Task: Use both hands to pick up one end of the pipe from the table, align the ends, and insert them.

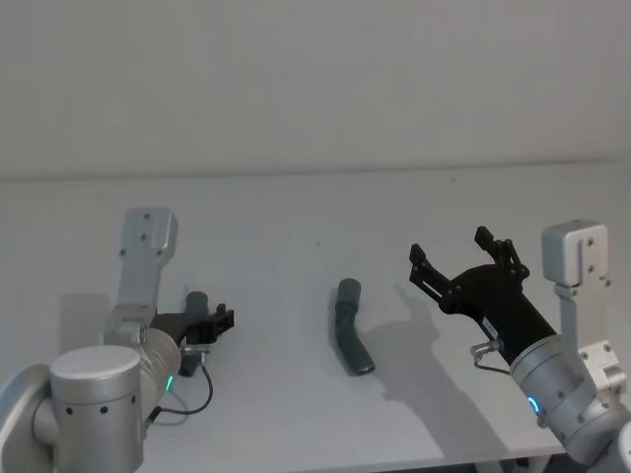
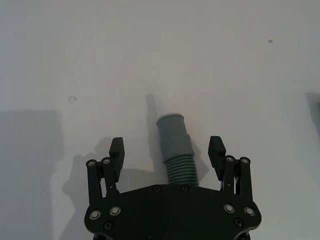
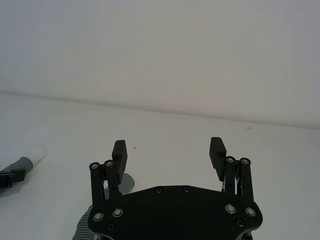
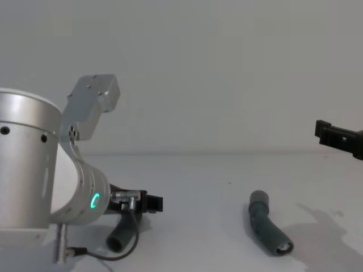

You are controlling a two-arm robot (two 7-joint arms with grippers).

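Two dark grey pipe pieces lie on the white table (image 1: 296,217). One pipe piece (image 2: 175,150), ribbed with a smooth cuff and a white tip (image 3: 36,155), lies between the spread fingers of my left gripper (image 2: 167,147). That gripper is open and low over the table (image 1: 212,315); its fingers stand apart from the pipe. The other bent pipe piece (image 1: 350,340) lies mid-table, its open socket end (image 4: 282,247) facing me. My right gripper (image 1: 450,248) hovers open above the table to the right of it, holding nothing.
The table's front edge (image 1: 394,463) runs close below the arms. A plain white wall (image 1: 315,79) rises behind the table. A black cable (image 4: 102,254) loops under the left arm.
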